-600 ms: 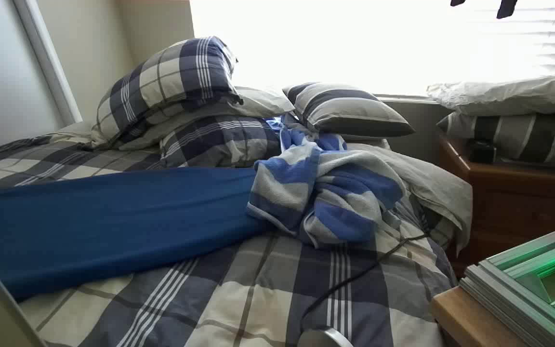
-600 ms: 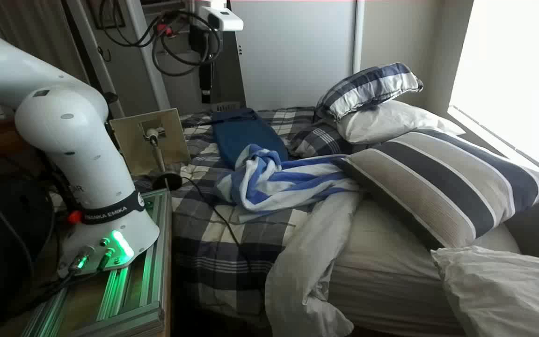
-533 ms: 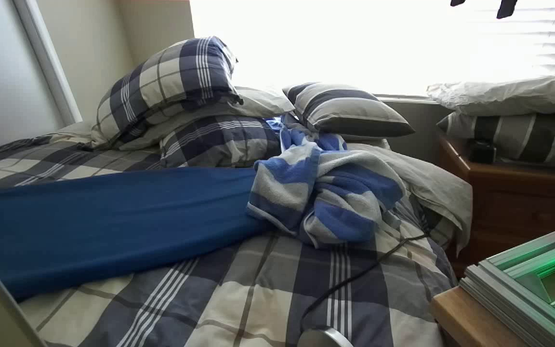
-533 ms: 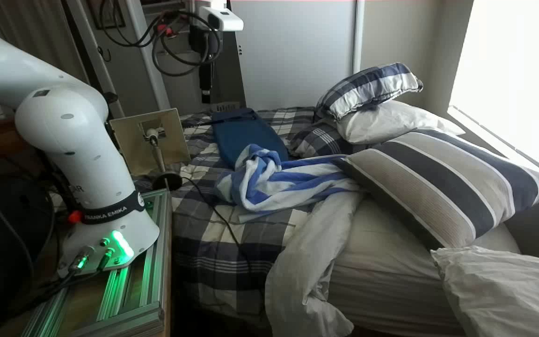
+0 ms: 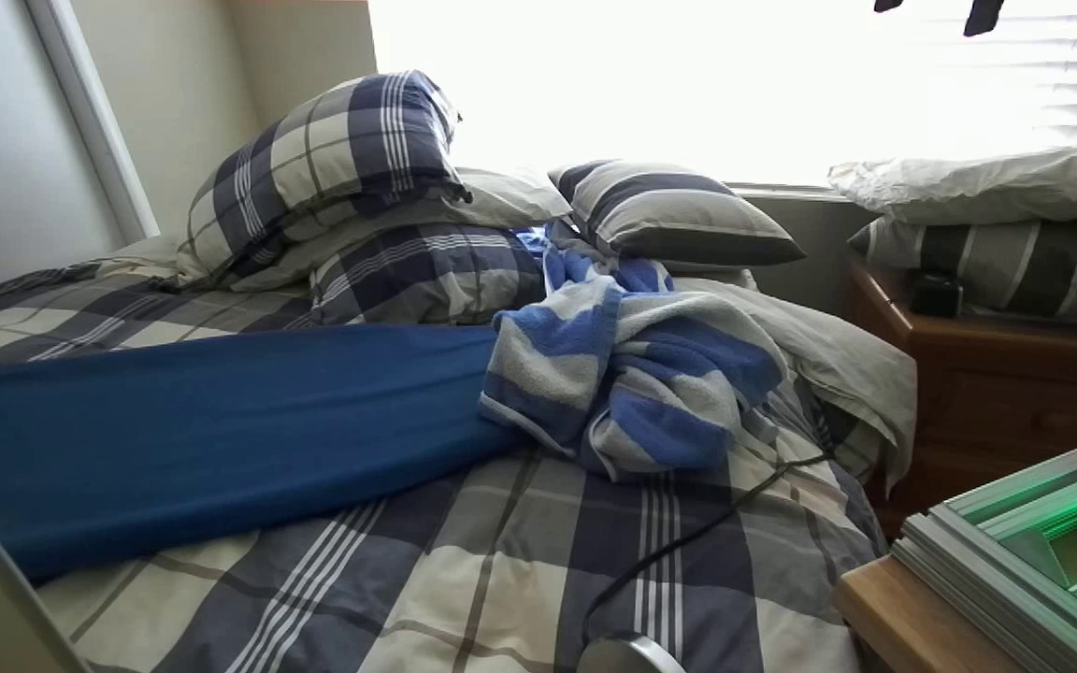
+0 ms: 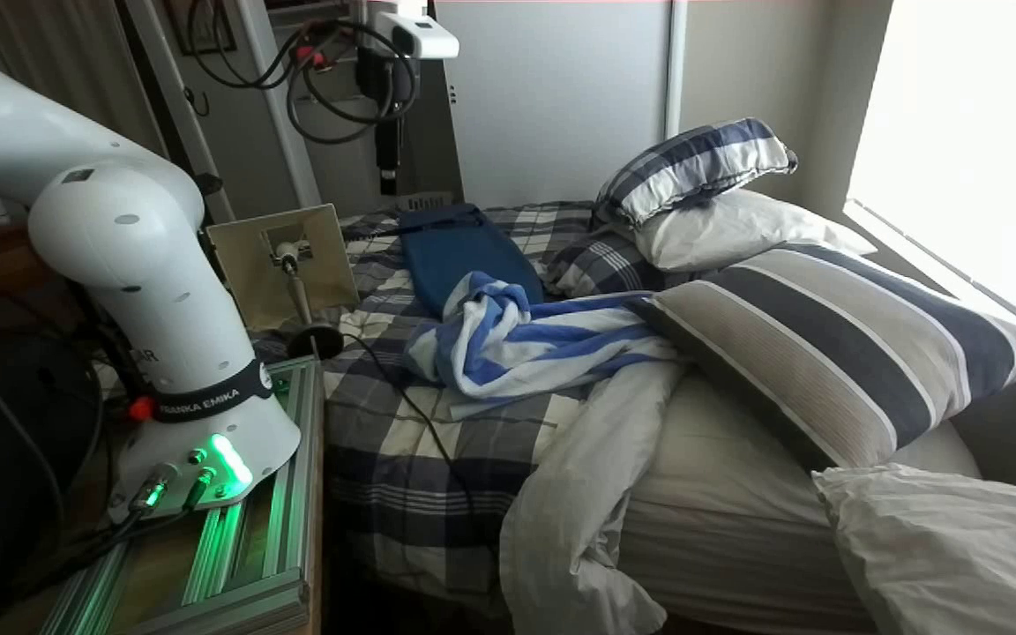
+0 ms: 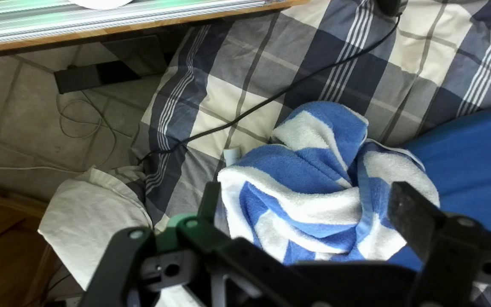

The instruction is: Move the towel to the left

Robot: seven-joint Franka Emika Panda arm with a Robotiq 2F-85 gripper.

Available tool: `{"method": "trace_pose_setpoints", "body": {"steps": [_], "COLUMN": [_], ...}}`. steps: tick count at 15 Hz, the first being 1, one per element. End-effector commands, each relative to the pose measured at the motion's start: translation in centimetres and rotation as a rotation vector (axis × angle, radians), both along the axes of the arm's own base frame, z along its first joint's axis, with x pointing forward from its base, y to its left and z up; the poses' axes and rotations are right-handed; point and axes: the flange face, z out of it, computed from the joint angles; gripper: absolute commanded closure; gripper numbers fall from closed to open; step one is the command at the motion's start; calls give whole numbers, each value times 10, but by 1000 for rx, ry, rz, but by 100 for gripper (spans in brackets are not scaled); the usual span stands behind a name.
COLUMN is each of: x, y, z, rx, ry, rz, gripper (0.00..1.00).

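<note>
The blue and white striped towel (image 5: 669, 374) lies bunched on the plaid bed, partly over the end of a blue ironing-board-like pad (image 5: 249, 430). In an exterior view the towel (image 6: 508, 344) stretches back under a striped pillow (image 6: 825, 344). My gripper (image 7: 305, 202) is open and empty. In the wrist view the towel (image 7: 288, 170) shows below and between the spread fingers, not touched. Only the two fingertips (image 5: 935, 14) show at the top edge of an exterior view, well above the bed. The gripper (image 6: 389, 176) also hangs high over the bed in an exterior view.
A stand with a flat panel (image 6: 283, 265) sits beside the arm's base, and its black cable (image 7: 271, 98) crosses the bed near the towel. Plaid pillows (image 5: 342, 150) are piled at the back. A wooden nightstand (image 5: 1015, 393) stands beside the bed. A white sheet (image 6: 587, 494) hangs over the edge.
</note>
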Motion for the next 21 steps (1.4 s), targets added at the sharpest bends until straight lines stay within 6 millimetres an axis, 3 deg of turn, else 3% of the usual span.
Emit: {"method": "trace_pose_setpoints", "body": {"steps": [1, 4, 8, 10, 21], "x": [0, 0, 43, 70, 210], "y": [0, 0, 6, 11, 13], "z": [0, 0, -13, -31, -203], "rx": [0, 0, 2, -2, -62], "ry": [1, 1, -69, -107, -309], "rz": [0, 0, -6, -2, -38], "gripper": [0, 0, 0, 0, 0]}}
